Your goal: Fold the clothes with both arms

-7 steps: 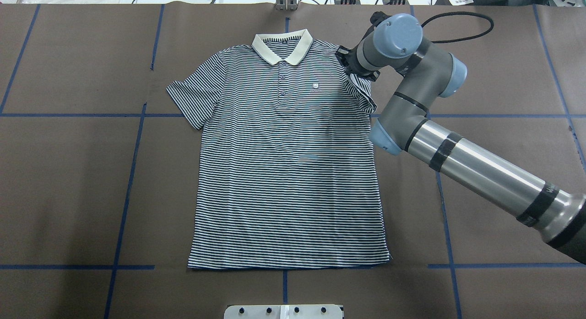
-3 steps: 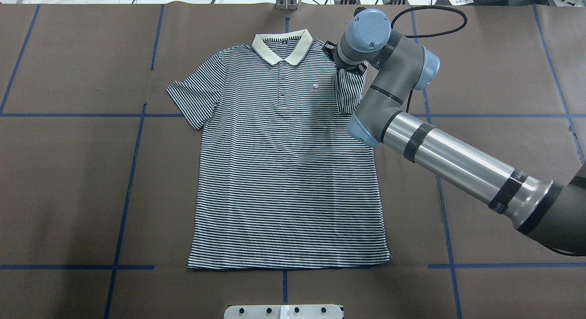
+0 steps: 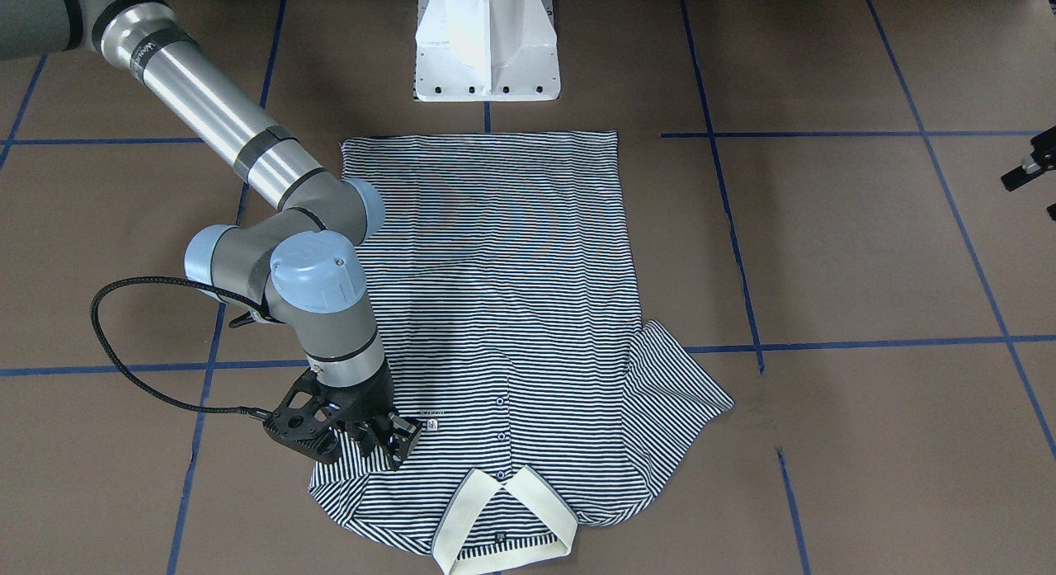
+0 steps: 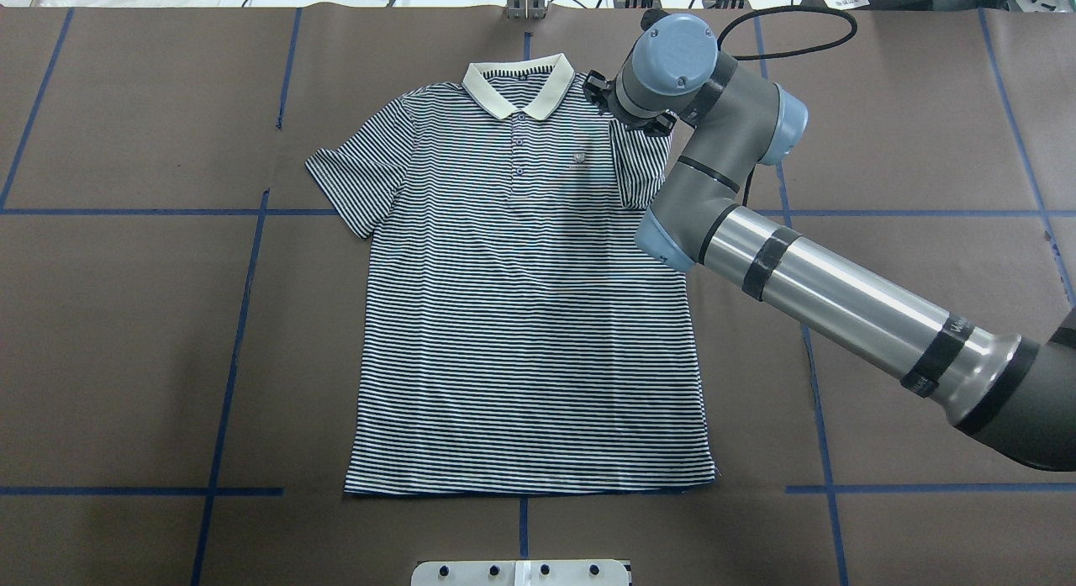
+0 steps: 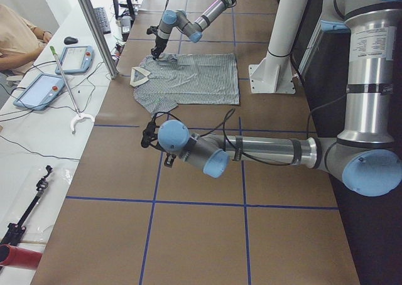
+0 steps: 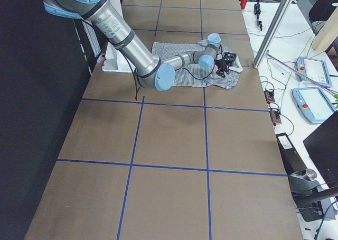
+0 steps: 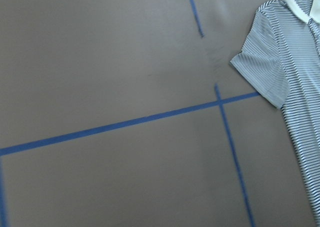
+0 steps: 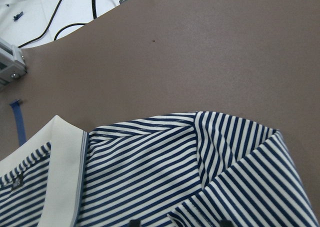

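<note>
The striped polo shirt (image 4: 521, 317) lies flat, front up, with its cream collar (image 4: 517, 86) at the far side. Its sleeve (image 4: 643, 170) on my right side is folded inward onto the chest. My right gripper (image 3: 379, 450) sits low on that shoulder beside the collar. Its fingers stand a little apart, with striped cloth showing between them, so it looks open. From above the wrist mostly hides this gripper (image 4: 598, 88). The other sleeve (image 4: 357, 170) lies spread out. My left gripper (image 5: 151, 135) hovers over bare table well away from the shirt (image 7: 295, 87); it is open.
The white pedestal base (image 3: 487, 39) stands just on the near side of the shirt's hem. A black cable (image 3: 124, 344) loops off the right wrist. Blue tape lines (image 4: 244, 317) grid the brown table. Beyond the far edge are a metal post (image 5: 94, 27), tablets (image 5: 38, 90) and a seated person (image 5: 12, 34).
My right gripper moved a little left toward the collar, drawing the partly folded sleeve further onto the chest. In the last moment it shifted slightly further while the sleeve stayed put.
</note>
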`<state>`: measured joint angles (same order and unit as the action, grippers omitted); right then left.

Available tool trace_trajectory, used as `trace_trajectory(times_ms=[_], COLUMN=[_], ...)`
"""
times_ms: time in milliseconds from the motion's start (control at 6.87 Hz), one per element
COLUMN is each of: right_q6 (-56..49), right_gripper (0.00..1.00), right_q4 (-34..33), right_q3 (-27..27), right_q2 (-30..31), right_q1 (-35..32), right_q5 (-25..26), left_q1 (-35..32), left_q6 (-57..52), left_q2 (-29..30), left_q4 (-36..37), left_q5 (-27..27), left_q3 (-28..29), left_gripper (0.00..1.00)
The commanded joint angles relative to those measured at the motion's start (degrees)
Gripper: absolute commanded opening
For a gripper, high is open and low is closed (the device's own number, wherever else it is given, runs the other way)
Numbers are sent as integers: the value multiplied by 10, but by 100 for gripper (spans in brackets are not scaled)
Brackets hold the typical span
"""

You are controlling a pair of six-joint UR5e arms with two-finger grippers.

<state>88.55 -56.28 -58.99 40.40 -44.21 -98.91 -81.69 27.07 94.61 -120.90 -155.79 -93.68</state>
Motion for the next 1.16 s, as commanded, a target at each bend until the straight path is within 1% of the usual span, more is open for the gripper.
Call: trace_trajectory(times_ms=[0, 146, 291, 437, 582, 728, 873, 1019], right_q6=[-17, -23, -56, -102, -111, -113, -112, -112], right_gripper=[100, 100, 100, 100, 100, 100, 100, 100], right_q4=[-43, -52, -45, -44, -44, -44, -44, -44], right_q3=[-139, -208, -253, -289, -308, -309, -310, -309], right_q2=[77, 138, 197, 242, 269, 269, 268, 266], right_q1=[-24, -51, -85, -109, -119, -120, -120, -120], right_q5=[-25, -65, -120, -151, -165, -168, -168, -164], left_q1=[122, 203, 249, 273, 277, 285, 294, 296], left_q6=[212, 253, 283, 284, 282, 283, 282, 282], left_q2=[130, 162, 197, 237, 262, 263, 265, 265], left_q4=[-14, -13, -14, -40, -65, -96, -109, -116], left_q5=[138, 237, 324, 351, 359, 390, 410, 411], left_q3=[-2, 9, 41, 113, 179, 205, 231, 247], left_gripper=[99, 97, 93, 89, 86, 81, 77, 74])
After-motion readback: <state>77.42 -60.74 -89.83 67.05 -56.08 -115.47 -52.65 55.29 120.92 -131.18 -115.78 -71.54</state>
